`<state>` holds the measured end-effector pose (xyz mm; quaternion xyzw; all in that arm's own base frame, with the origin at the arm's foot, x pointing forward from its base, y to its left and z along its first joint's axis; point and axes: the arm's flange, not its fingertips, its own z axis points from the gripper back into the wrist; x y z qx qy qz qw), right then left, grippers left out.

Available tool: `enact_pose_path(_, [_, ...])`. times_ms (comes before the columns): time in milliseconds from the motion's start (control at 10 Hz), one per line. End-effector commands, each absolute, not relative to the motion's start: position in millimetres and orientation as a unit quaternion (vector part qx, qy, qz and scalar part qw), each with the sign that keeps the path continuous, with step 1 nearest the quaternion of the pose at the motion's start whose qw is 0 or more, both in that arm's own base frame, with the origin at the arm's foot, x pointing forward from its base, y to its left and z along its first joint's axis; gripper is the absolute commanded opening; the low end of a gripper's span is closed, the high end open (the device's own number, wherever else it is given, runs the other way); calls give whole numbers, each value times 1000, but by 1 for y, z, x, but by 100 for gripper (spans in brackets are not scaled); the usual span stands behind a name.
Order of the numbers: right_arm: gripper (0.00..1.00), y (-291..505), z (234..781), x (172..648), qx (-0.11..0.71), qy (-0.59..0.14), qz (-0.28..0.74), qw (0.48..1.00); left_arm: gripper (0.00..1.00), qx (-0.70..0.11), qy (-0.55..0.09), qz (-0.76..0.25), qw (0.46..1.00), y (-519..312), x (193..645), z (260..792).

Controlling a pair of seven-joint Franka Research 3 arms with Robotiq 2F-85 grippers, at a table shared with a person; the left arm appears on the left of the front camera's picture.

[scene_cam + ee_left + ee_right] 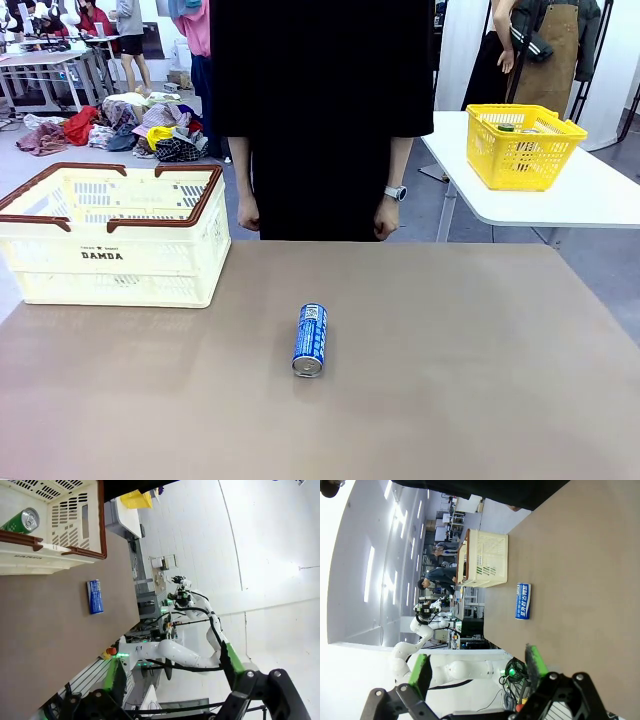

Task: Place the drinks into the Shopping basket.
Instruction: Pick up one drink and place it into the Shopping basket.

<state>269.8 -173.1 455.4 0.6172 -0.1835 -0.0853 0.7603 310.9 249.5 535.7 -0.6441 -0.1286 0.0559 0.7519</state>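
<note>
Item, blue can [310, 340]: is lying on its side mid-way across the table [450, 350], apart from the basket [110, 255], evidently awaiting pickup.
Item, green can [20, 521]: is lying inside the basket, judged done.
Both the left gripper [175, 672] and right gripper [477, 667] are hovering, fingers spread wide, carrying nothing.

Brown table [480, 380] carried 2 things directly: cream Shopping basket [115, 262] w/ brown rim, upright at far-left corner, & blue can [310, 339] lying on its side approx. mid-table, well apart from basket, silver top twd robot's side.
</note>
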Motion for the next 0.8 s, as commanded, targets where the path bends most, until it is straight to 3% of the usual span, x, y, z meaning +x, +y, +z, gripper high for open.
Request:
enact_pose_path(0, [100,-173,458,272,623,-192,-81,754,100,-652,-140,49,744,247,308,535])
enact_pose_path(300, [100,-173,458,272,623,-192,-81,754,100,-644,-129,56,752,250,311,536])
enact_pose_path(500, [100,-173,458,272,623,-192,-81,754,100,-531,-65,96,839,176,336,564])
enact_pose_path(700, [100,-173,458,272,623,-192,-81,754,100,-420,-5,92,903,70,398,574])
